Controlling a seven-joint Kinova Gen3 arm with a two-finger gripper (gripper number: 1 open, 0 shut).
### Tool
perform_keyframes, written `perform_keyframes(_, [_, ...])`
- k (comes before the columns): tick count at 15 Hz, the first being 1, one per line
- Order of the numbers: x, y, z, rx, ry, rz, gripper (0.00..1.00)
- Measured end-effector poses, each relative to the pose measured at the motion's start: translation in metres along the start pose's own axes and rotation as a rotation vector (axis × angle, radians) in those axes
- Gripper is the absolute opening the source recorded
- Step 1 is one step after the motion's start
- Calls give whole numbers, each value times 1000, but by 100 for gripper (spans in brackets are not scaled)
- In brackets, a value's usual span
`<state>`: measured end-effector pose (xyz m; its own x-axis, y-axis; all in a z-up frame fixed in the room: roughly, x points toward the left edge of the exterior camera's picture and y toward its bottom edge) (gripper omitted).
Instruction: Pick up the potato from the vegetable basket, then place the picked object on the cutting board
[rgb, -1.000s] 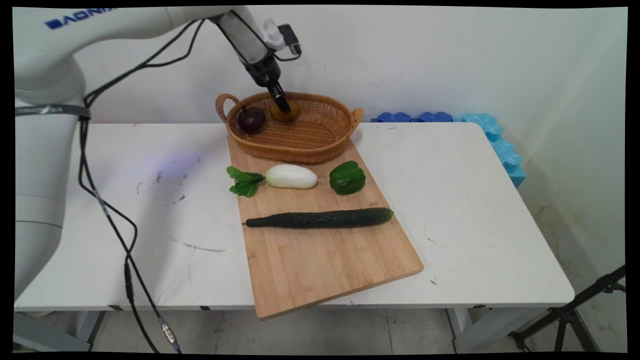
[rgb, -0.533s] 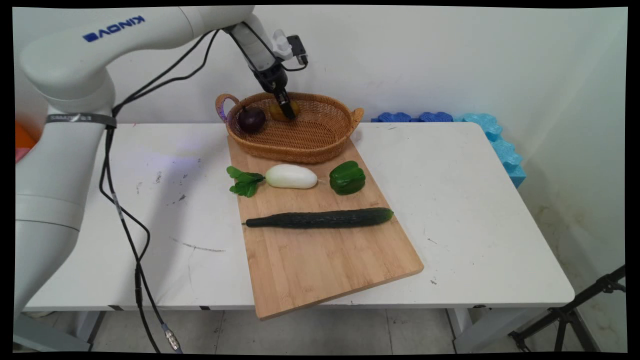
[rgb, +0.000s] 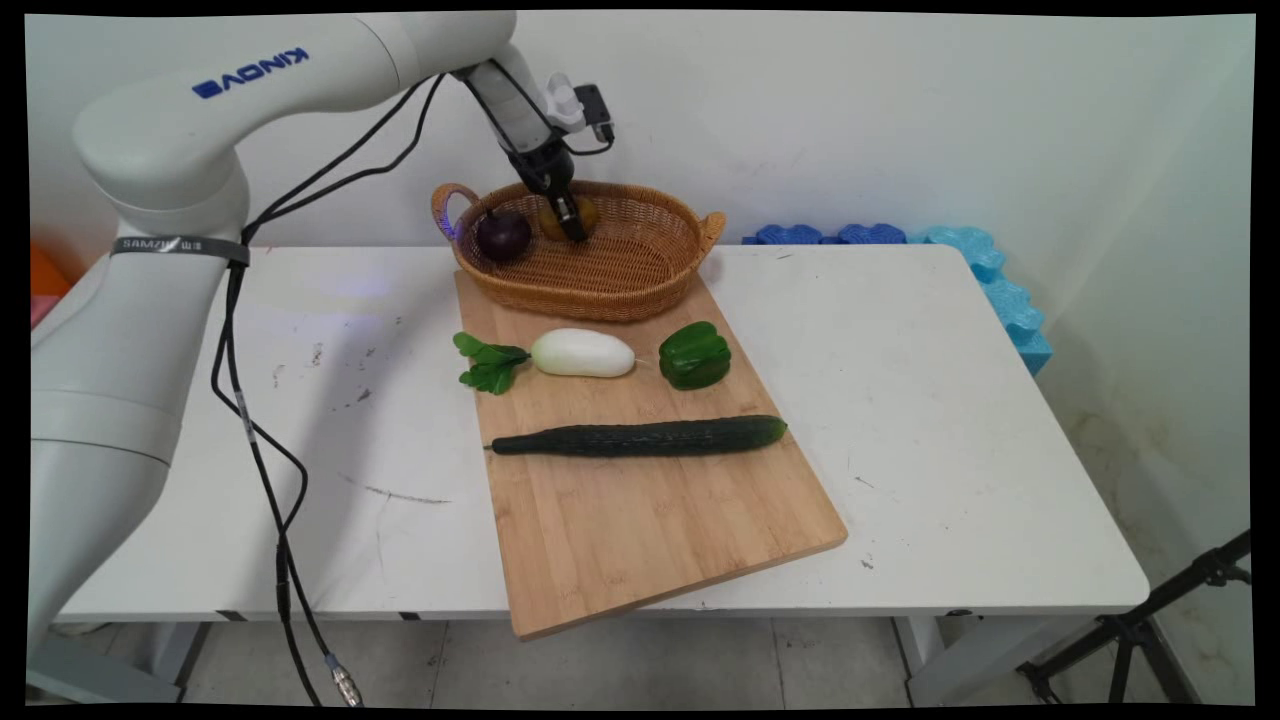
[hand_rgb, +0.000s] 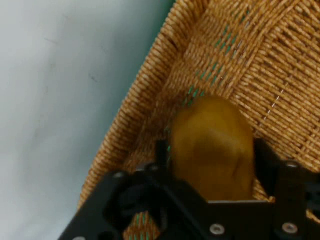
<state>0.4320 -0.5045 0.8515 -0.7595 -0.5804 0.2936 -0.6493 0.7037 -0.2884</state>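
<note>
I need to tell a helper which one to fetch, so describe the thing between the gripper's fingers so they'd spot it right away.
Find the wicker basket at the far end of the cutting board. Two things lie in its left part: a dark purple onion and, right of it, a potato. The potato is the golden-brown oval one, with the gripper straddling it.

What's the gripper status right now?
Gripper shut on potato, inside wicker basket. Purple onion beside it. Nothing in the way.
</note>
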Motion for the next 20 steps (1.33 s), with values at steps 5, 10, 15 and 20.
perform_keyframes(5, [-6,7,4,19,-3,5,0])
perform_keyframes(10, [-17,18,-11,56,-1,-18,0])
perform_keyframes(15, [-24,41,-51,105,34,-31,0])
perform_keyframes(20, [-25,59,-97,158,84,-51,0])
